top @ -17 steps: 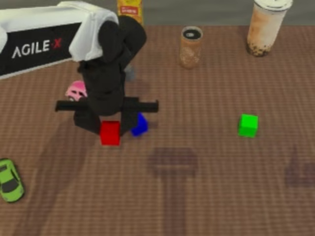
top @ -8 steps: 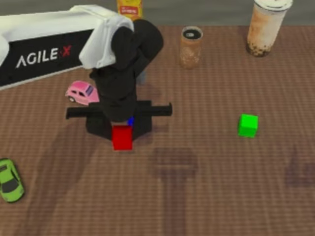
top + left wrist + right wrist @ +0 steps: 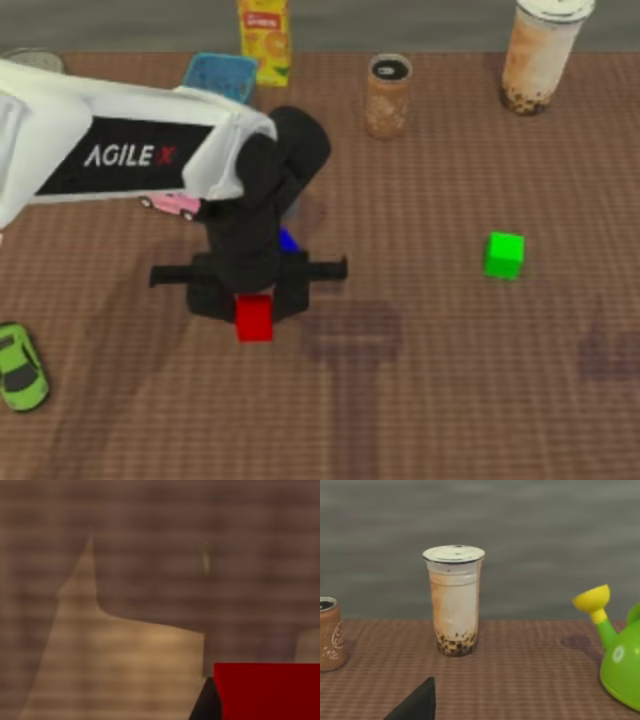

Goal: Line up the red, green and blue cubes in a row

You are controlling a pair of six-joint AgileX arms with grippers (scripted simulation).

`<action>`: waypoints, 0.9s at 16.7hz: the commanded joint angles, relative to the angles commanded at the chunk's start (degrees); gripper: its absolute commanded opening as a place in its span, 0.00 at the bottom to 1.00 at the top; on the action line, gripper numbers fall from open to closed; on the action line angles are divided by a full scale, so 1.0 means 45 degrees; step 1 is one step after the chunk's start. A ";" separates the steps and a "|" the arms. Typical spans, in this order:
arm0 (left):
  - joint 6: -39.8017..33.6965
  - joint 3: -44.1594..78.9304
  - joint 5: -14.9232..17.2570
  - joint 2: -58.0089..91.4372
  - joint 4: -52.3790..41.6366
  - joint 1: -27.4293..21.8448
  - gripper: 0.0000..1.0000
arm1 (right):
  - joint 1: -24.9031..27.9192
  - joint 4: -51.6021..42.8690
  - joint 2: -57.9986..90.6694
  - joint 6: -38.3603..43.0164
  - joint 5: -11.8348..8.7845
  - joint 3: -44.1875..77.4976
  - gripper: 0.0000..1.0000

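One red cube (image 3: 254,317) in L gripper (image 3: 253,312).

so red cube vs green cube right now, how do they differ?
The red cube is held in the left gripper, under the arm at the table's left-centre; the green cube sits alone on the table toward the right, with no gripper near it. The red cube is partly hidden by the gripper; the green cube shows fully. The red cube is close to the blue cube; the green is far from both. Both are plain cubes of similar size.
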 joint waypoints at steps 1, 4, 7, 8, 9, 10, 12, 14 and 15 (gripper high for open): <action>0.0000 -0.0052 -0.0001 0.0041 0.0069 -0.0005 0.00 | 0.0000 0.0000 0.0000 0.0000 0.0000 0.0000 1.00; 0.0000 -0.0052 -0.0001 0.0041 0.0069 -0.0005 0.00 | 0.0000 0.0000 0.0000 0.0000 0.0000 0.0000 1.00; 0.0000 -0.0052 -0.0001 0.0041 0.0069 -0.0005 0.23 | 0.0000 0.0000 0.0000 0.0000 0.0000 0.0000 1.00; 0.0000 -0.0052 -0.0001 0.0041 0.0069 -0.0005 0.30 | 0.0000 0.0000 0.0000 0.0000 0.0000 0.0000 1.00; 0.0000 -0.0052 -0.0001 0.0041 0.0069 -0.0005 0.38 | 0.0000 0.0000 0.0000 0.0000 0.0000 0.0000 1.00; 0.0000 -0.0052 -0.0001 0.0041 0.0069 -0.0005 0.45 | 0.0000 0.0000 0.0000 0.0000 0.0000 0.0000 1.00; 0.0000 -0.0052 -0.0001 0.0041 0.0069 -0.0005 0.60 | 0.0000 0.0000 0.0000 0.0000 0.0000 0.0000 1.00; 0.0000 -0.0052 -0.0001 0.0041 0.0069 -0.0005 0.75 | 0.0000 0.0000 0.0000 0.0000 0.0000 0.0000 1.00; 0.0000 -0.0052 -0.0001 0.0041 0.0069 -0.0005 0.83 | 0.0000 0.0000 0.0000 0.0000 0.0000 0.0000 1.00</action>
